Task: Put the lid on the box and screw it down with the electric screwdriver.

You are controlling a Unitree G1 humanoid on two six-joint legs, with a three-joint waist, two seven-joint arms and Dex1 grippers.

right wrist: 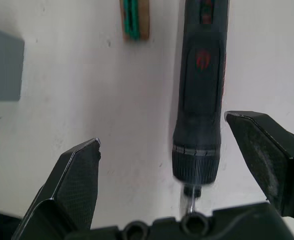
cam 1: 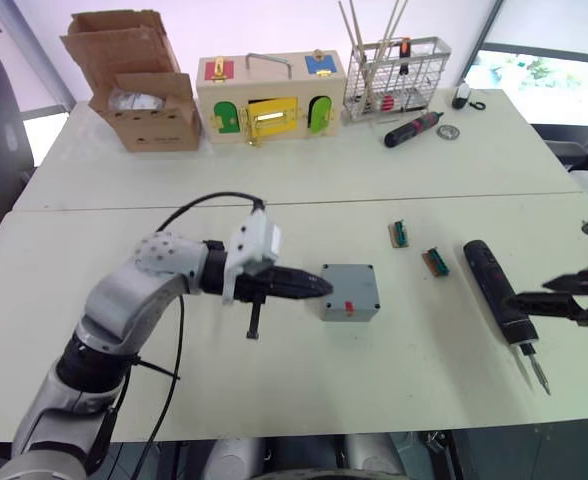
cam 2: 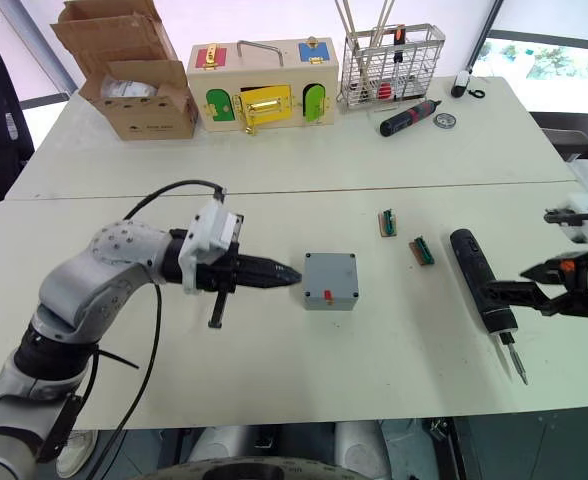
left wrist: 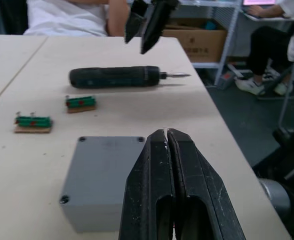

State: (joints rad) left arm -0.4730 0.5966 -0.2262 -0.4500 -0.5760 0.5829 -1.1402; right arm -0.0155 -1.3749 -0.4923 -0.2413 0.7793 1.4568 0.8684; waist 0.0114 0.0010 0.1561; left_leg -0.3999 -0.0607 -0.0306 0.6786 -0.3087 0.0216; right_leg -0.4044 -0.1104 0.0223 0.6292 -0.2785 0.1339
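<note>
The box (cam 1: pixel 350 291), with the lid (left wrist: pixel 106 167) sitting on top of it, stands near the middle of the table (cam 1: pixel 304 390), its red mark facing the robot. The left claw (cam 1: pixel 320 285) has its two fingers pressed together on nothing, the tips right at the box's left side. The electric screwdriver (cam 1: pixel 496 290) lies flat on the table well to the right of the box, past two small green parts (cam 1: pixel 435 262), bit toward the robot, and the right claw (cam 2: pixel 530 290) is spread wide just beside its bit end, not gripping it.
</note>
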